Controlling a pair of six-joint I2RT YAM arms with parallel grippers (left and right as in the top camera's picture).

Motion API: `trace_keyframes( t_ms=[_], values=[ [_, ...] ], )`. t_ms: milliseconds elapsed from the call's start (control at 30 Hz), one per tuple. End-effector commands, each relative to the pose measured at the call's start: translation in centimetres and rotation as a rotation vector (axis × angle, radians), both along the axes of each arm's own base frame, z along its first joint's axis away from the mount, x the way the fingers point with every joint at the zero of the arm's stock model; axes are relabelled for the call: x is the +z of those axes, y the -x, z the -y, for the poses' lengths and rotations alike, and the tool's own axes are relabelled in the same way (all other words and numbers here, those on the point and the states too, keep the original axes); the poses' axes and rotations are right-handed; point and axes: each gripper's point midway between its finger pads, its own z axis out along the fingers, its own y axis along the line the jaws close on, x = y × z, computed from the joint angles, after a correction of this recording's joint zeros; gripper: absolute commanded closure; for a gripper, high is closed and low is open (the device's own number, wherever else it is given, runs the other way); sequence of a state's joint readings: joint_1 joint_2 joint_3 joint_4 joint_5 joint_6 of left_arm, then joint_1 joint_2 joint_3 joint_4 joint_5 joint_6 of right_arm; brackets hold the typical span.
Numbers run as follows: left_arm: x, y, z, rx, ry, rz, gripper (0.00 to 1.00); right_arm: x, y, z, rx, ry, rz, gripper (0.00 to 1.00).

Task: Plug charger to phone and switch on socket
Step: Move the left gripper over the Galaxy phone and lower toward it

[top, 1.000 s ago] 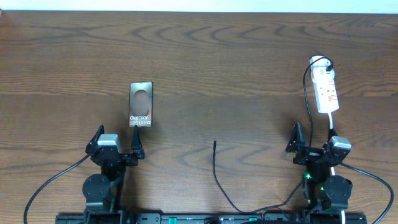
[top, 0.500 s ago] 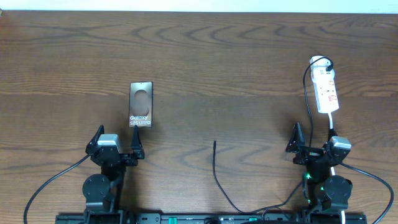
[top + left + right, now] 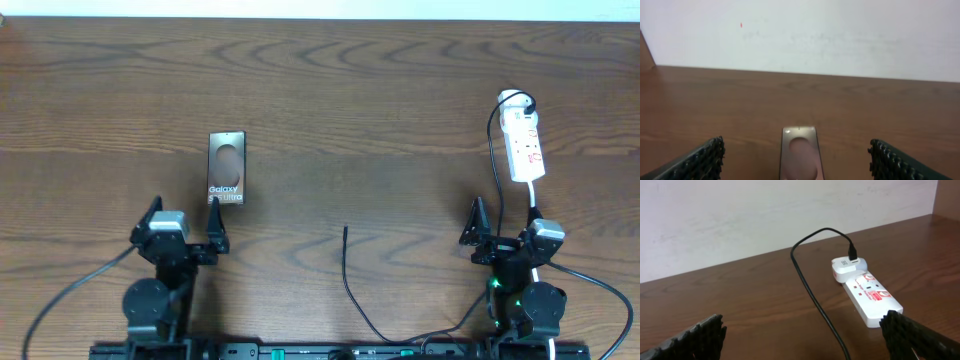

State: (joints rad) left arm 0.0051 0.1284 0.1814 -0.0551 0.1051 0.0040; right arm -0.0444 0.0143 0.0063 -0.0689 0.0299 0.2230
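Dark wood desk (image 3: 330, 90): left arm (image 3: 163, 252) has edged toward the phone (image 3: 227, 167), jaws spread, starting the reach. Right arm (image 3: 520, 262) has jaws spread too. Charger (image 3: 345, 262) lies loose mid-desk; power strip (image 3: 525, 148) sits far right.

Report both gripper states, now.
Left gripper: open, holding nothing.
Right gripper: open, holding nothing.

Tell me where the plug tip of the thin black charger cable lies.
Overhead view: the plug tip lies on the wooden table near the front centre, lower-right of the dark rectangular phone.
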Motion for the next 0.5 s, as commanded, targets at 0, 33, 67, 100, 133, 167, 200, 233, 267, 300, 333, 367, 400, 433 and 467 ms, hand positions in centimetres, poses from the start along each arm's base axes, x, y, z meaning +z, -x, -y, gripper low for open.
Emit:
trace_keyframes(
  t_ms=[0,33,67,100,133,167,200,233,267,300,333,367,400,433,467],
  values=[
    [4.4,-0.7,0.0,-0.002,-0.027,0.013,0.10,0.0,0.0,-0.2,0.010,0.014,0.002,0.01],
    [5.4,-1.4,0.0,-0.002,-0.027,-0.001,0.09,0.0,0.0,-0.2,0.010,0.014,0.002,0.01],
    [7.1,-2.6,0.0,-0.005,-0.026,-0.043,0.09,0.0,0.0,-0.2,0.010,0.014,0.002,0.01],
    [7.7,-3.3,0.2,-0.016,-0.024,-0.074,0.09,0.0,0.0,-0.2,0.010,0.014,0.002,0.01],
    [8.5,-4.0,0.5,-0.030,-0.021,-0.117,0.10,0.0,0.0,-0.2,0.010,0.014,0.002,0.01],
    [9.3,-4.8,0.7,-0.046,-0.017,-0.162,0.10,0.0,0.0,-0.2,0.010,0.014,0.002,0.01],
    [9.9,-5.5,0.8,-0.049,-0.011,-0.203,0.10,0.0,0.0,-0.2,0.010,0.014,0.002,0.01],
    [10.7,-6.4,0.8,-0.049,-0.007,-0.257,0.09,0.0,0.0,-0.2,0.010,0.014,0.002,0.01],
    [11.2,-7.1,0.8,-0.048,-0.006,-0.300,0.10,0.0,0.0,-0.2,0.010,0.014,0.002,0.01],
    [11.7,-8.1,0.7,-0.046,-0.006,-0.354,0.09,0.0,0.0,-0.2,0.010,0.014,0.002,0.01],
    [12.1,-8.8,0.7,-0.046,-0.005,-0.393,0.10,0.0,0.0,-0.2,0.010,0.014,0.002,0.01],
    [12.4,-9.7,0.7,-0.046,-0.004,-0.440,0.10,0.0,0.0,-0.2,0.010,0.014,0.002,0.01],
    [12.7,-10.6,0.7,-0.046,-0.003,-0.483,0.09,0.0,0.0,-0.2,0.010,0.014,0.002,0.01],
    [12.8,-11.3,0.7,-0.046,-0.001,-0.522,0.10,0.0,0.0,-0.2,0.010,0.014,0.002,0.01],
    [12.8,-11.9,0.7,-0.046,0.000,-0.565,0.09,0.0,0.0,-0.2,0.010,0.014,0.002,0.01]
  ],
)
